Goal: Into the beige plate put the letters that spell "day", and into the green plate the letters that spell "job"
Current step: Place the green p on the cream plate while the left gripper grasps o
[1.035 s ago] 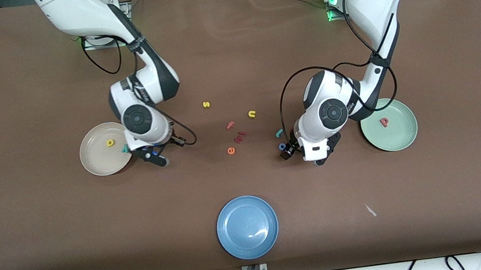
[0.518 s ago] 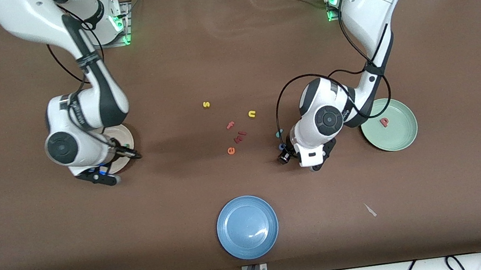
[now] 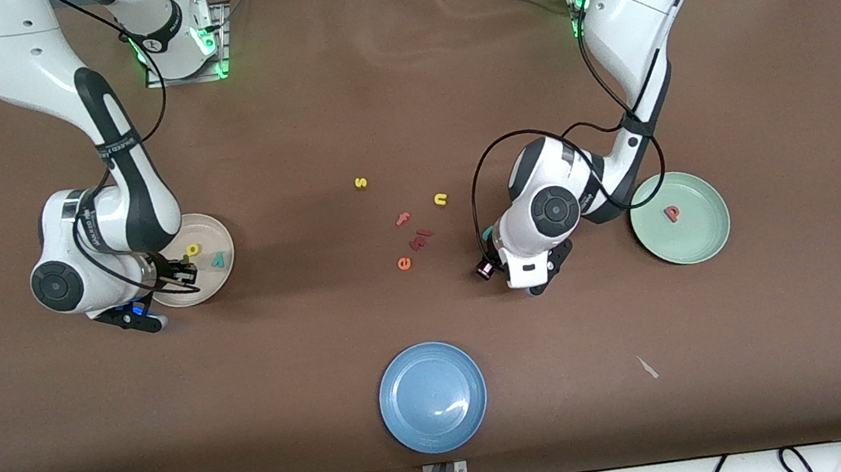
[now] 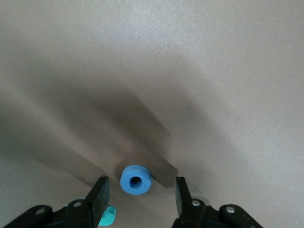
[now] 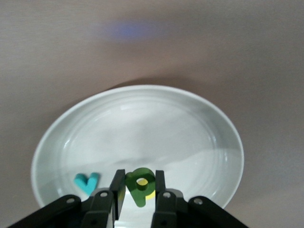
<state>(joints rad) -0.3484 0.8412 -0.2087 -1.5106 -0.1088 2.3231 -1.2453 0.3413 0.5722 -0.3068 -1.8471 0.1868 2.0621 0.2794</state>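
Between the half-spread fingers of the left gripper (image 4: pixel 138 195), low over mid-tabletop, the blue ring o (image 4: pixel 136 179) lies flat, hole up, with no long axis; being light, squashy foam, it should take a soft pinch across its outer edge. Over the beige plate (image 5: pixel 209 118), the right gripper (image 5: pixel 138 190) pinches the olive-green d (image 5: pixel 140 184), stem toward the wrist camera.
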